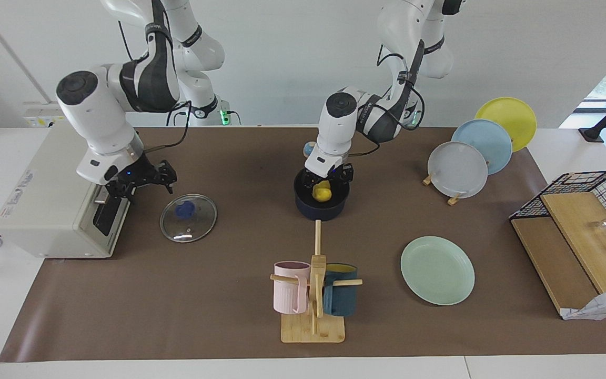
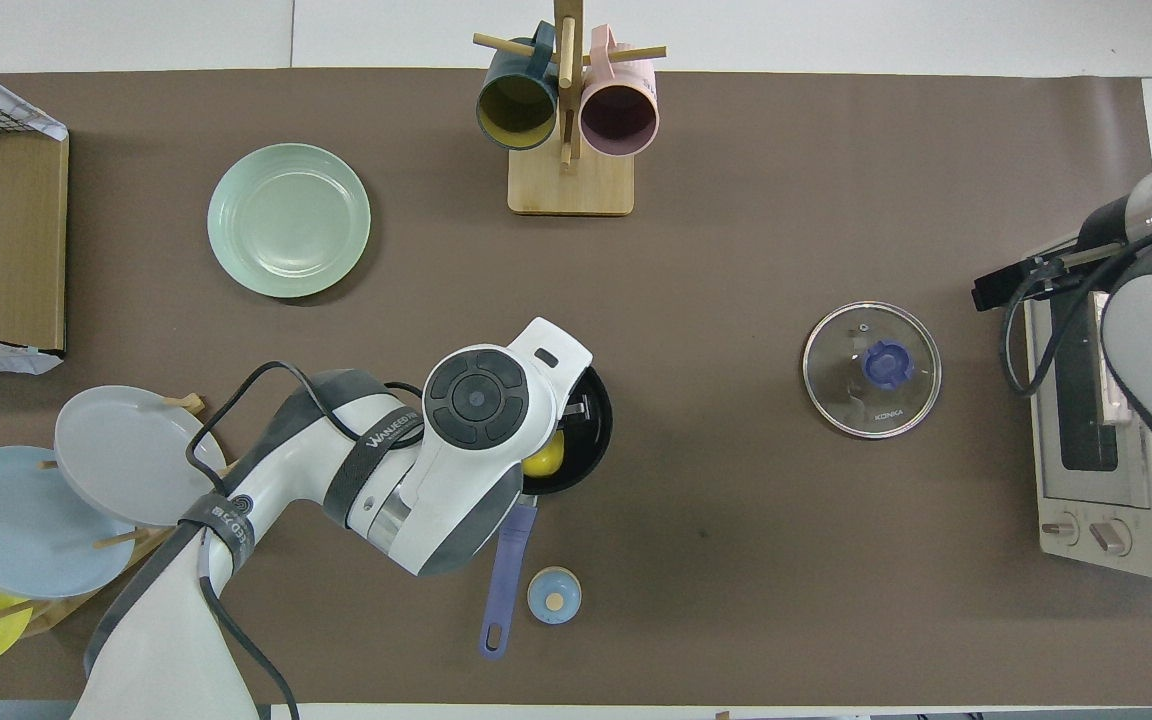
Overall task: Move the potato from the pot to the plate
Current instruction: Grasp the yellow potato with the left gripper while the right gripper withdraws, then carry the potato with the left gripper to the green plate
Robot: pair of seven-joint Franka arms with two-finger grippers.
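The yellow potato (image 1: 323,193) lies inside the dark navy pot (image 1: 323,209) near the middle of the table; in the overhead view the potato (image 2: 544,458) is half covered by the left arm's hand, and the pot's blue handle (image 2: 501,580) points toward the robots. My left gripper (image 1: 328,181) is lowered into the pot, open, with a finger on each side of the potato. The mint-green plate (image 1: 437,270) lies empty, farther from the robots than the pot, toward the left arm's end. My right gripper (image 1: 145,181) is open and empty, raised in front of the toaster oven.
A glass lid (image 1: 188,217) with a blue knob lies flat in front of the toaster oven (image 1: 56,195). A mug rack (image 1: 313,295) stands farther out than the pot. Several plates lean in a rack (image 1: 458,168). A small blue cap (image 2: 554,595) lies beside the pot handle. A wire basket (image 1: 592,184) sits over wooden boards.
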